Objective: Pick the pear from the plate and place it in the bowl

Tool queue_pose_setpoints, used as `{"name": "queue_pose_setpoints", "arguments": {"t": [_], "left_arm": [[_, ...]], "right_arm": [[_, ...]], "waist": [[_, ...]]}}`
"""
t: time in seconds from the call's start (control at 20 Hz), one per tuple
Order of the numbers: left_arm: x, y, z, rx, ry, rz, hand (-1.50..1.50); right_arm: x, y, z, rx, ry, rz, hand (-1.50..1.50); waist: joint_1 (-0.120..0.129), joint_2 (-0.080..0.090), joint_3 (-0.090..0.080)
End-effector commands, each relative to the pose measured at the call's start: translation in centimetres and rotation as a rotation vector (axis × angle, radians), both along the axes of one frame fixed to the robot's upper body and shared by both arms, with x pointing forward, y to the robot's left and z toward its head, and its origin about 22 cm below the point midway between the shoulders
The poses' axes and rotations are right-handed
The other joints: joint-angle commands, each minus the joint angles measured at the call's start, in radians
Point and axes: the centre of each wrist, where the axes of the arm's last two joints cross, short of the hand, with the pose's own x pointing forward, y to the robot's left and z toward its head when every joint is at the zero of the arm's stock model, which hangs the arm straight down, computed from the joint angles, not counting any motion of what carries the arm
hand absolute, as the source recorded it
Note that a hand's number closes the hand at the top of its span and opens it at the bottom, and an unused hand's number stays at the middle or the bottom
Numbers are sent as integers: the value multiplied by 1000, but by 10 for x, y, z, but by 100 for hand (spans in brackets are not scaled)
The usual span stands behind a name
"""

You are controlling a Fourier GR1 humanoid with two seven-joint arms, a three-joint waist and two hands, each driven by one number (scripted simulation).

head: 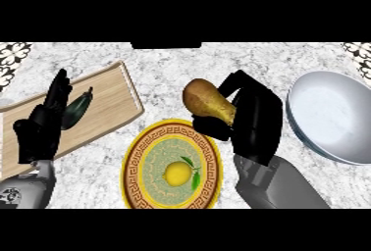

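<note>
pear off plate, right hand fingers clamped round it, held above counter between plate and bowl. pick looks done; carry and drop into bowl left. left hand resting, fingers straight.

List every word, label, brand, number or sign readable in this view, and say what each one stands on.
None: no readable text shows anywhere.
The plate bears only ornament: a Greek-key border and a painted lemon at its middle.
The pear in the right hand, the bowl, the cutting board and the left hand carry no marks.
The small pale mark on the left forearm is too blurred to read.
</note>
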Motion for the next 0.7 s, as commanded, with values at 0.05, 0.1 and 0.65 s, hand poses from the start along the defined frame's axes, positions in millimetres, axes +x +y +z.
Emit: {"name": "queue_pose_setpoints", "arguments": {"t": [0.05, 0.1, 0.65], "left_arm": [[6, -3, 9, 6, -28, -6, 0], [-6, 12, 4, 8, -18, -13, 0], [-4, -1, 3, 19, -8, -29, 0]], "right_arm": [[8, -69, 15, 68, -28, -174, 150], [-5, -76, -6, 55, -25, -202, 150], [20, -214, -28, -142, -22, -361, 150]], "waist": [[12, 9, 0], [15, 8, 0], [26, 10, 1]]}}
